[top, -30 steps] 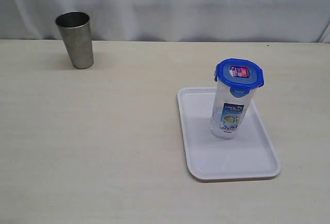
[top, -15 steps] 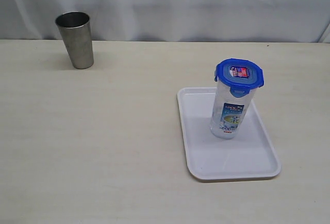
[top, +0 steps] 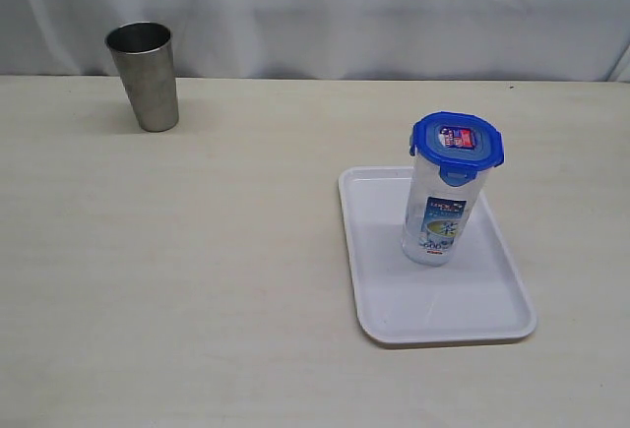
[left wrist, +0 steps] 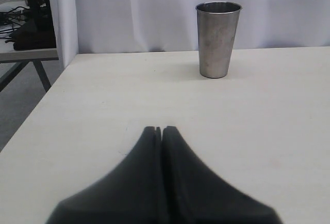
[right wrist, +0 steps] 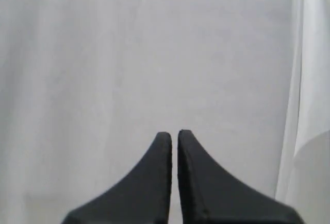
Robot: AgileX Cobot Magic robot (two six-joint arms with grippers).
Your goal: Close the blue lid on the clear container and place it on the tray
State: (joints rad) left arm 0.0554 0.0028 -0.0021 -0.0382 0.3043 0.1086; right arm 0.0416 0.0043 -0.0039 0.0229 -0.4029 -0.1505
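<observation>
While the clear container (top: 438, 221) stands upright on the tray (top: 394, 300) with the blue lid (top: 457, 141) seated flat on its top (the near flap is folded down; the far ones cannot be told), it is well apart from both pincers and touched by neither. The left gripper (left wrist: 161, 130) has its jaws pressed together on nothing, low over the table (left wrist: 258, 105), with the steel cup (left wrist: 217, 38) standing well ahead of its tips. The right gripper (right wrist: 174, 134) is likewise closed but for a hairline gap, empty, pointing at the white curtain (right wrist: 103, 54).
</observation>
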